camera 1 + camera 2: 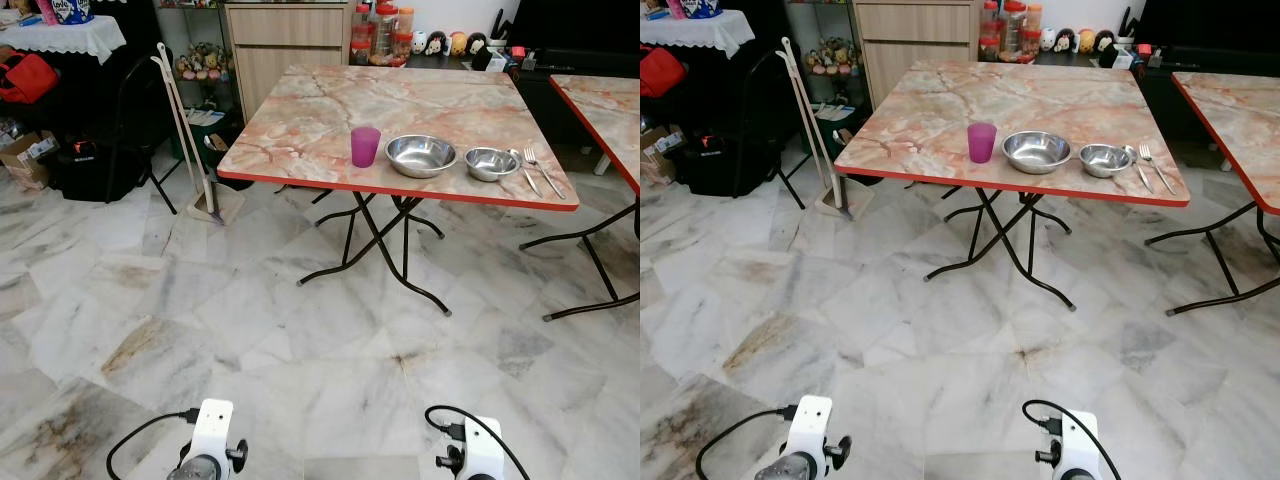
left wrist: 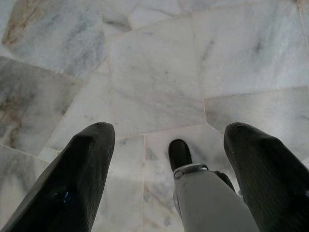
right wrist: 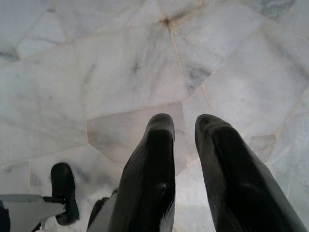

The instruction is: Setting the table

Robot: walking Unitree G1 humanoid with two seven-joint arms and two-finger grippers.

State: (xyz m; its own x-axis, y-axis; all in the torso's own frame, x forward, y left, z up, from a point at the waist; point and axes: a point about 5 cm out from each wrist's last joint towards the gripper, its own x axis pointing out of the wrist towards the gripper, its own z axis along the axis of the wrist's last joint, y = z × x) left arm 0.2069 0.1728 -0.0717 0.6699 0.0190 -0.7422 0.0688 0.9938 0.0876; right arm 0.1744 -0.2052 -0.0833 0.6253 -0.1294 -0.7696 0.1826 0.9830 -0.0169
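Two bowls (image 1: pixel 421 155), cutlery (image 1: pixel 535 170) indistinct

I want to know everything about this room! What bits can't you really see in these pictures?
- Second table: cut off by the right edge in the eye views.
- Jars and toy figures behind the marble table: too small to tell what they are.
- Robot's arms: cut off by the bottom edge in the eye views.
- Spoon and fork: tiny, details unclear.

We see a wooden cabinet (image 1: pixel 285 45) behind, plastic jars (image 1: pixel 381 35) beside it, a long-handled dustpan (image 1: pixel 195 150) leaning nearby, and a red bag (image 1: pixel 25 77) far left.
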